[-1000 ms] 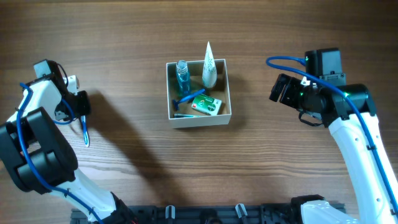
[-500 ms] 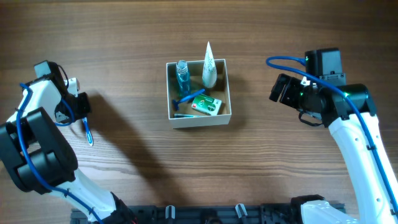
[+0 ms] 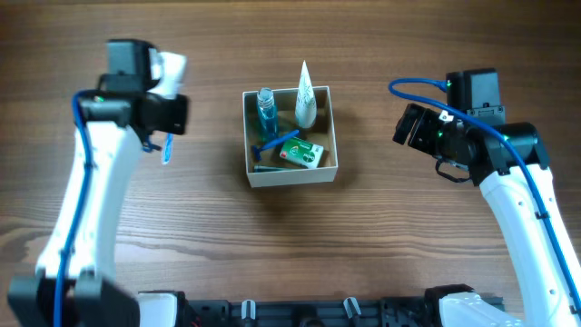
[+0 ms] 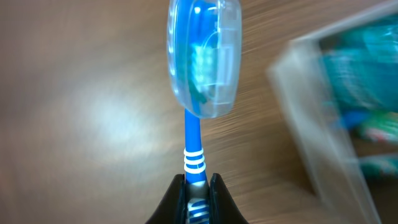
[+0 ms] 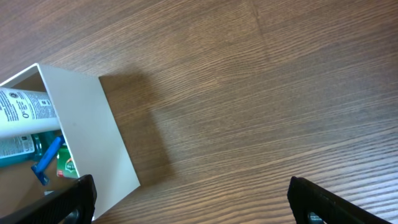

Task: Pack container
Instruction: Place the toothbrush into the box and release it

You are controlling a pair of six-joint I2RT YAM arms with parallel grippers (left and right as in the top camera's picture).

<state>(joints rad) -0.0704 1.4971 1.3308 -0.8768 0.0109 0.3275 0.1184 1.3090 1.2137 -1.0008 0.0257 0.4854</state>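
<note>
White thin walls and a tan inside: the container sits in the middle of the wooden table, open on top. In it are a blue bottle, a blue razor and a green box. A white toothpaste tube is in there too, and its tip pokes out over the back rim.

To the left of the container, near it but not touching, the left gripper hangs over the table. Its two fingers are pinched tight on the handle of a blue toothbrush. A clear cap covers the brush head.

On the other side, well apart from the container, the right gripper is spread wide and has nothing in it. Its camera looks down at the container's white outer wall.
</note>
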